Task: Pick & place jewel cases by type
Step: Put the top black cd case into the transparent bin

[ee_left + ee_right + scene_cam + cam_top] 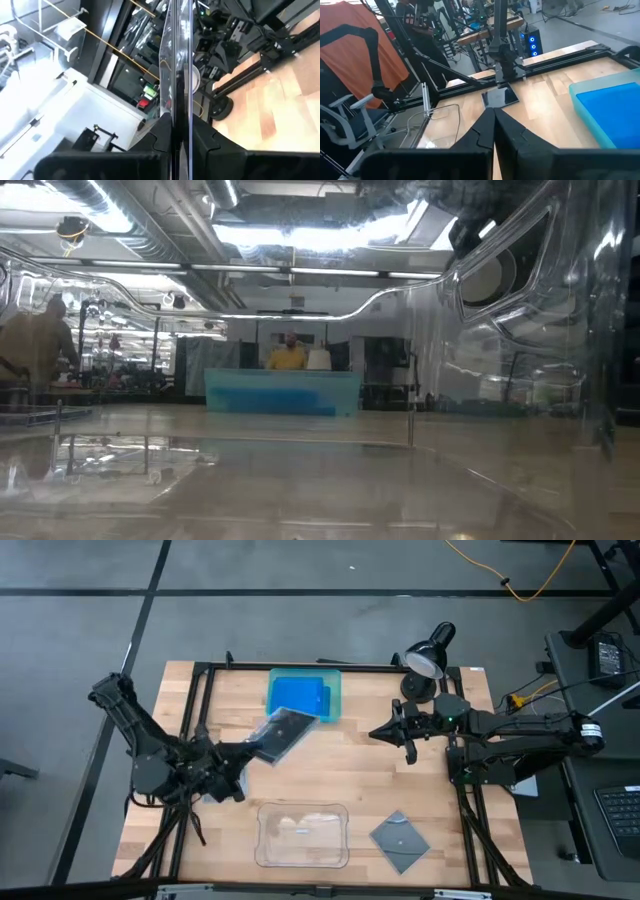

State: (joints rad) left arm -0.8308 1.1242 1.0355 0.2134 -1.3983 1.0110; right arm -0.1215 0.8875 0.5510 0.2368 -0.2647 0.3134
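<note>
The left hand [262, 747] pinches a grey case [283, 732] by its edge, holding it above the surface [340, 775] just near of the teal tray [335, 690], where blue cases [298, 696] lie. Another grey case [400, 840] lies at the near right, beside the clear tray [262, 840]. The right hand [378, 732], fingers pressed together, hangs right of centre.

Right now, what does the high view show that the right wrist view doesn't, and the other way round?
Only the high view shows the desk lamp and the dark grey case lying beside the clear tray. Only the right wrist view shows an orange cloth beyond the table. Both show the left end effector shut on a dark case and the teal tray with blue cases.
</note>
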